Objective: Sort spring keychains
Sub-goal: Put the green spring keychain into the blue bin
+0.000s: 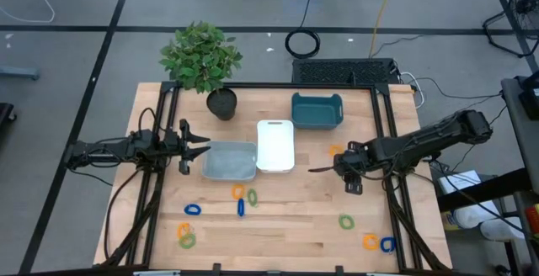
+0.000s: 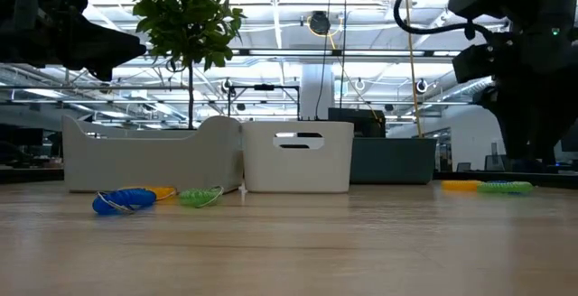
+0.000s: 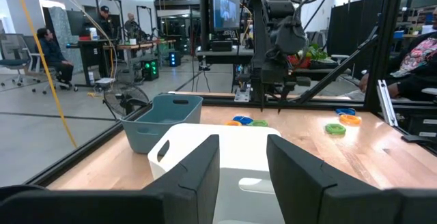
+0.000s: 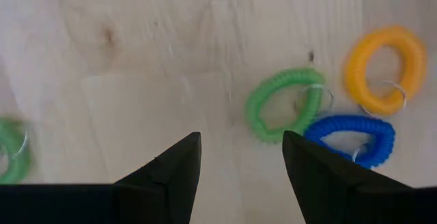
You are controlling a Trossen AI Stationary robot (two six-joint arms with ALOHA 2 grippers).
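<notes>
Right gripper (image 4: 240, 157): over the right side of the table, pointing down, fingers spread apart, holding nothing.
Under it: a green keychain (image 4: 285, 106), a blue keychain (image 4: 349, 140) and an orange keychain (image 4: 382, 70) lie together on the wood — just beyond the fingertips, untouched.
Other spring keychains (image 1: 241, 200): scattered along the near half of the table.
Left gripper (image 1: 204, 151): at the left, fingers open and empty, facing the grey tray (image 1: 228, 161) — beside the white tray (image 1: 275, 145).
</notes>
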